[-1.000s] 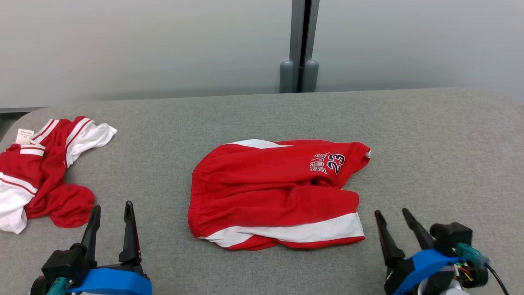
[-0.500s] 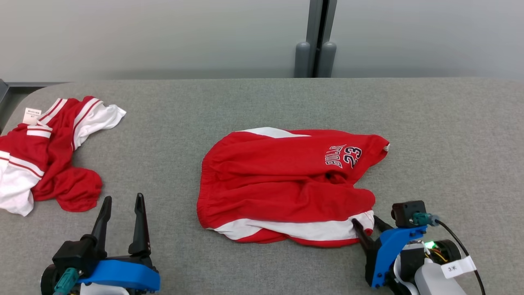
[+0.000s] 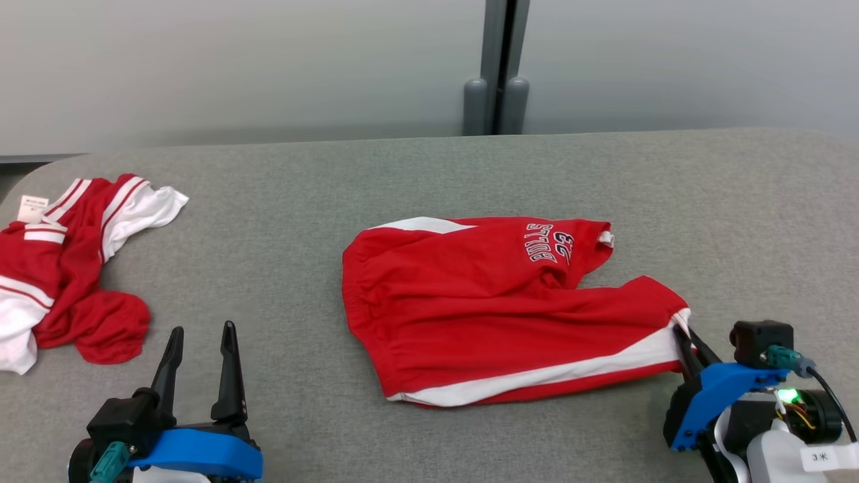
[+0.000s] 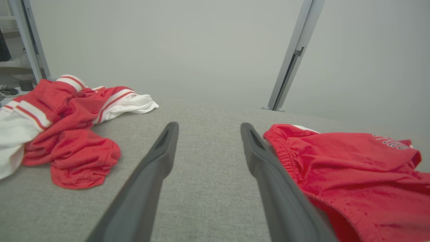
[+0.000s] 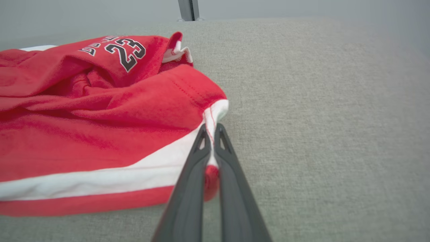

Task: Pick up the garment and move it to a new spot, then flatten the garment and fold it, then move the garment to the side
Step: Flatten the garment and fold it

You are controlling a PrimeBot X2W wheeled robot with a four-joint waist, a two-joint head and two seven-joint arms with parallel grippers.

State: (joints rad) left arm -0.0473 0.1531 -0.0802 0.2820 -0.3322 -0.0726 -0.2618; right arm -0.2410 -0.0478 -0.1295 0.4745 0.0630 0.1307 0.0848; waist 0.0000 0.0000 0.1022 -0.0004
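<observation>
My right gripper [image 5: 211, 129] is closed down hard on the shorts [image 3: 483, 302]. Both fingers are pressed together with only the cloth between them, pinching the hem corner where the white stripe [image 3: 537, 379] meets the red edge. Taking the grey post [image 3: 496, 67] behind the table [image 3: 738, 201] as my mark, that pinched corner is the part of the shorts farthest to the post's right. The cloth looks drawn out toward it in a point. The rest of the shorts lies on the table on my side of the post, spreading from a little to its left across to its right. The gathered waistband [image 3: 366, 315] is at the left end. The printed number [image 5: 126, 50] sits on a rumpled fold at the post-side edge, just right of the post's line. The shorts are creased and partly doubled over themselves. My left gripper [image 3: 203, 329] is spread wide with nothing between its fingers. It sits low over bare table, well to the left of the post and close to me, apart from the waistband. Farther left of the post, near the table's rounded corner, a second red and white garment [image 3: 74, 268] lies bunched up, a small white tag [image 3: 30, 208] showing at its far end.
</observation>
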